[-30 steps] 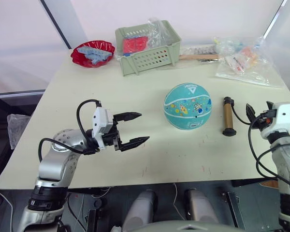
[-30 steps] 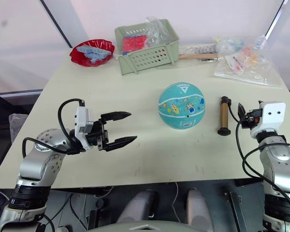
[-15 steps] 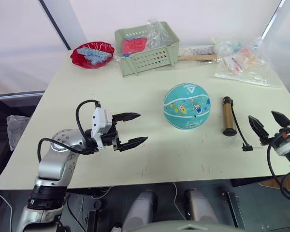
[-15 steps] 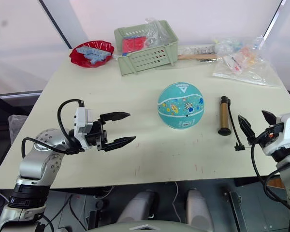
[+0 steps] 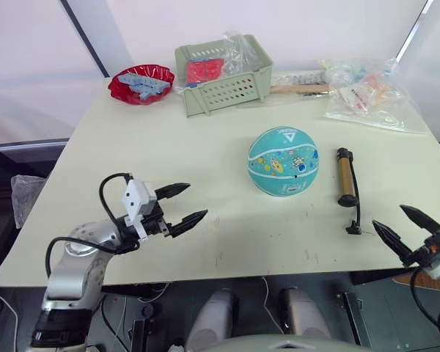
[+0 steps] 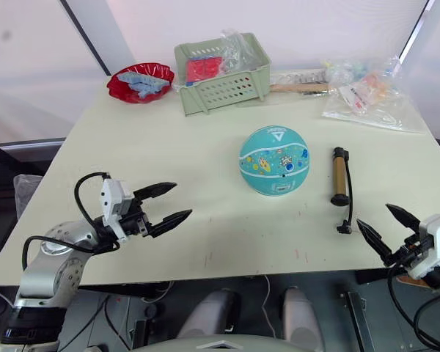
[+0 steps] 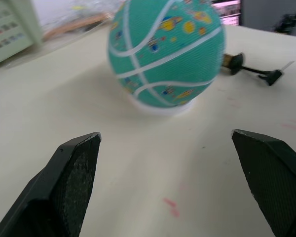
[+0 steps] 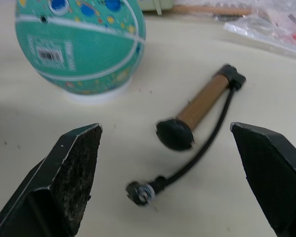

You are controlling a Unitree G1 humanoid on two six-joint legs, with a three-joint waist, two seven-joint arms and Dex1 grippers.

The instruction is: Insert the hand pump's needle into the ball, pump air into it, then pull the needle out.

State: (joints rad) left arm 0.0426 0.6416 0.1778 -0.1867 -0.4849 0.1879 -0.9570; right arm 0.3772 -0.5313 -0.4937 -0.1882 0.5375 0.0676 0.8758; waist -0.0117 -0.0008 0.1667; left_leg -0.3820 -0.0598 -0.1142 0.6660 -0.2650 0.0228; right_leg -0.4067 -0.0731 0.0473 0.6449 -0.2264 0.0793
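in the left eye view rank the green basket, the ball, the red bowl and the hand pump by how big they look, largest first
1. green basket
2. ball
3. red bowl
4. hand pump, clearly the smallest.

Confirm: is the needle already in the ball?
No. The needle lies on the table at the end of the hand pump hose, apart from the ball.
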